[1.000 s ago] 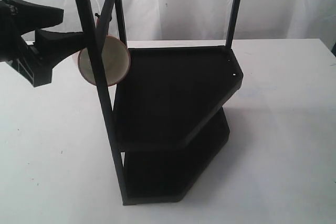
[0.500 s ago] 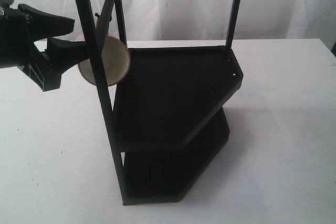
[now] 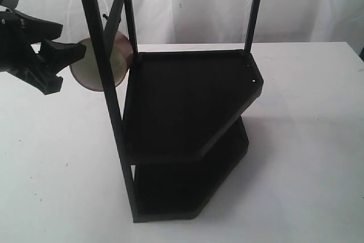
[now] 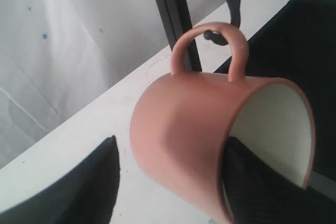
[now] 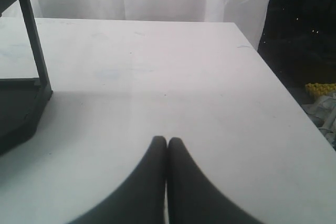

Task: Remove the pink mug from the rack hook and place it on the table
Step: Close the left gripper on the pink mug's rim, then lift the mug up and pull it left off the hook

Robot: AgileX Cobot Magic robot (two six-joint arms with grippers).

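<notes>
Barely begun: the pink mug [image 4: 199, 129], near the far left corner of the table [image 3: 57, 169], hangs by its handle on the rack hook [image 4: 215, 36], the left gripper [image 4: 173, 150] spread wide around it (firm hold unclear), so 2 steps remain, unhooking and setting down.

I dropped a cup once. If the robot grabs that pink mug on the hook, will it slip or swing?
The pink mug looks like smooth, hard ceramic, so it probably won't bend, might slip and could chip. It hangs by its handle on the rack hook, so a push likely swings it.
</notes>
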